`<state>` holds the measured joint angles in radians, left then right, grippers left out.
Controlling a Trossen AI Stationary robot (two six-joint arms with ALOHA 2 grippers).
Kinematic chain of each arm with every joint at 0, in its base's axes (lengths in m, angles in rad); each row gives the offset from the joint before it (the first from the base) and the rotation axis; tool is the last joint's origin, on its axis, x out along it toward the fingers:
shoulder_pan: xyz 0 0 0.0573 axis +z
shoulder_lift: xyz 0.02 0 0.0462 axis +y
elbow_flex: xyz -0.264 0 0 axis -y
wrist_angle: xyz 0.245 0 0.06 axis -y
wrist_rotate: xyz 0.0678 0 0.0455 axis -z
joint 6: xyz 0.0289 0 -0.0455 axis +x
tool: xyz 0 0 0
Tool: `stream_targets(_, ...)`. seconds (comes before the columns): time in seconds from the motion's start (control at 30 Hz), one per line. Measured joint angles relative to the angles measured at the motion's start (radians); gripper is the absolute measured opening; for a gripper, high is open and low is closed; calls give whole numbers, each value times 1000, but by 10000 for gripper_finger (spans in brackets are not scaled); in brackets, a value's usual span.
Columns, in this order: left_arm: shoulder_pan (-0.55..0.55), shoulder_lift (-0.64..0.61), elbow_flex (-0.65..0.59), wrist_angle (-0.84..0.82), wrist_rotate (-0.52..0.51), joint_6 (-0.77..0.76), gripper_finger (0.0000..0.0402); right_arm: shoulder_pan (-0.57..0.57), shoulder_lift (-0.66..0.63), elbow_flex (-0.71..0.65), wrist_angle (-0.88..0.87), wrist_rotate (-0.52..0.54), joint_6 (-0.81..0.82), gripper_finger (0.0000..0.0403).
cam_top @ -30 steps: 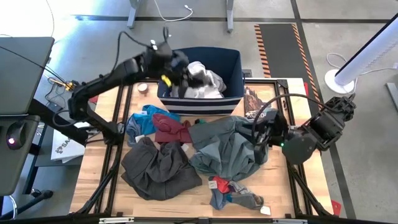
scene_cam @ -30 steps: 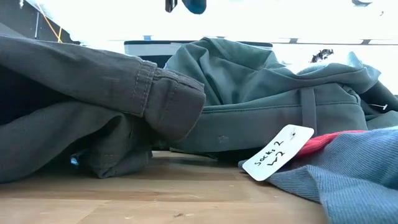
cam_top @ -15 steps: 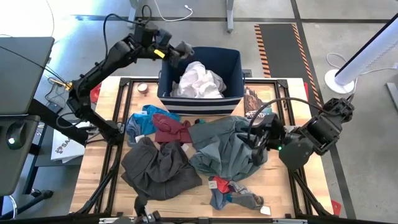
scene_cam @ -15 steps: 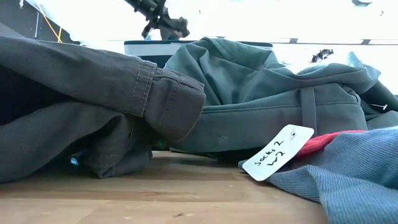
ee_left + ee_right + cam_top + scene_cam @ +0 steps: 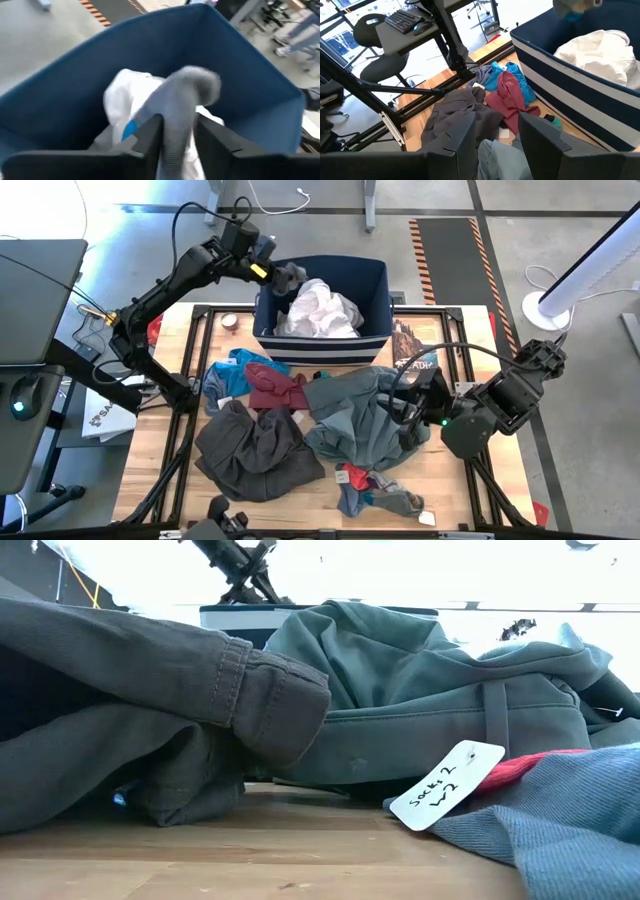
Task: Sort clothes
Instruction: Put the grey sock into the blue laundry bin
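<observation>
We see the left gripper (image 5: pixel 272 272) held over the far-left corner of the navy bin (image 5: pixel 372 280), a straight-walled fabric box with white stripes along its front. A soft grey sock (image 5: pixel 182 107) with a rounded toe and a blue patch hangs between its two dark fingers (image 5: pixel 150 135); the jaws stand a little apart on either side of it, and we cannot tell whether they grip it or have let go. Inside the bin lies a crumpled white garment (image 5: pixel 320 310).

The right gripper (image 5: pixel 408 408) sits high over the grey-green shirt (image 5: pixel 355 420), a smooth, thick, rumpled heap in the middle of the wooden table (image 5: pixel 160 470). Its jaws are apart and nothing is between them.

To the left of the shirt, dark grey-brown trousers (image 5: pixel 255 450) lie bunched in heavy folds, with a stitched cuff showing in the low view. Beyond them a maroon piece (image 5: pixel 275 388) overlaps a bright blue piece (image 5: pixel 235 370). Near the table's front edge, ribbed grey and red socks (image 5: pixel 370 488) lie tangled, with a white paper tag (image 5: pixel 445 785) bearing handwriting.
</observation>
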<state>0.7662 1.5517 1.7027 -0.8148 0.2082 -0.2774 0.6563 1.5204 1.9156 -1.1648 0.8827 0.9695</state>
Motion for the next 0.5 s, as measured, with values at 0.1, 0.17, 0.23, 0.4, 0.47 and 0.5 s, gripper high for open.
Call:
stream_targets(0.1, 0, 0, 0, -18, -31, -35, 155, 0, 0, 0, -1, 0, 0, 144)
stream_targets(0.17, 0, 0, 0, -33, -25, -51, 176, 0, 0, 0, -1, 0, 0, 144)
stream_targets(0.23, 0, 0, 0, -37, -23, -50, 191, 0, 0, 0, -1, -4, 0, 144)
stream_targets(0.4, 0, -1, 0, -35, -4, -50, 201, 0, 0, 0, -2, -84, 22, 144)
stream_targets(0.47, -8, -1, 0, -36, 24, -45, 200, 1, 3, 0, -3, -154, 45, 144)
stream_targets(0.5, -14, -1, 0, -35, 46, -40, 199, 6, 7, 0, -7, -195, 56, 144)
